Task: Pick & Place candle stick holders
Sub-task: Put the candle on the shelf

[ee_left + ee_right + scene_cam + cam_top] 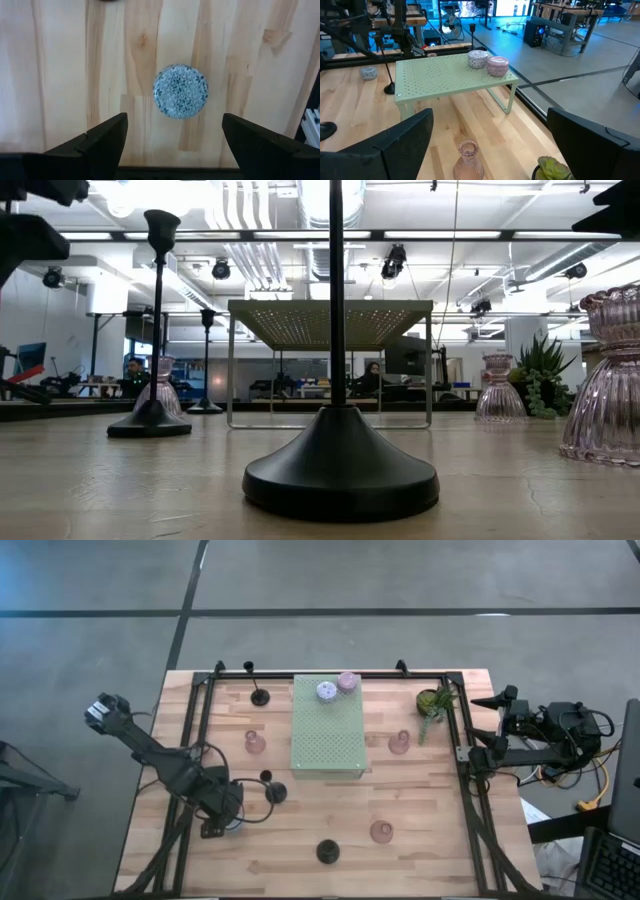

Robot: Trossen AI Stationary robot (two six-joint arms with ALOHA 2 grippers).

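A blue patterned round holder stands on the bare table. My left gripper hangs over it, pointing down and open, a finger on either side and clear of it. In the high view the left gripper hides it. A lilac round holder and a pink one stand on the green perforated mat. Black stemmed holders and pink glass holders stand on their bases on the table. My right gripper is open and empty at the table's right edge.
A small green potted plant stands at the far right, close to my right gripper. The mat stands on thin legs like a low shelf. A black frame rail runs along the table's far edge and sides. People sit in the room behind.
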